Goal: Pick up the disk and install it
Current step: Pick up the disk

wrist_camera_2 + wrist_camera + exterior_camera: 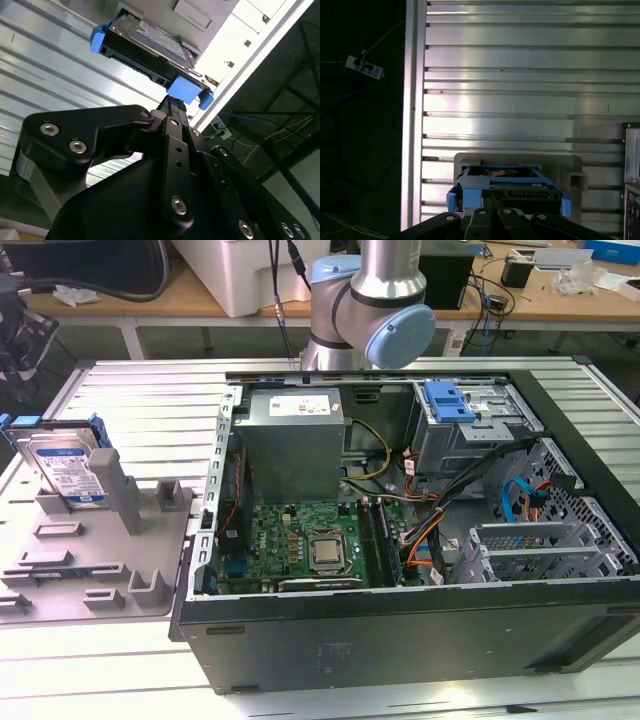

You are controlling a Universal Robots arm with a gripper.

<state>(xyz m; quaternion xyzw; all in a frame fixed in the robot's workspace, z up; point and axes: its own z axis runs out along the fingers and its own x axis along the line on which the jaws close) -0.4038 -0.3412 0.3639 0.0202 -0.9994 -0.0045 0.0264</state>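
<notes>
At the exterior view's left, you find the disk (60, 465) standing tilted in a grey holder (100, 540). Its lower end is sunk behind the holder's blocks, so you cannot make out how it is seated. The arm (372, 300) is cut off by the upper edge of that view.

In both wrist views the black body of the pincer (172, 106) covers the foreground. It is closed. It hangs near the disk's blue frame but apart from it, and it grips nothing you can see.

The disk's white-and-blue label faces up and toward the exterior camera. Its long axis seems to slope up out of the holder. In the first wrist view you look at one narrow end, with a blue frame piece at each side.

The holder lies on a ribbed silver metal worktop (150, 390), just beside an open computer case (400, 640) lying on its side. Behind stand wooden benches (200, 300) with cables. The first wrist view shows a dark floor and a power strip (365, 67) past the worktop's edge.
</notes>
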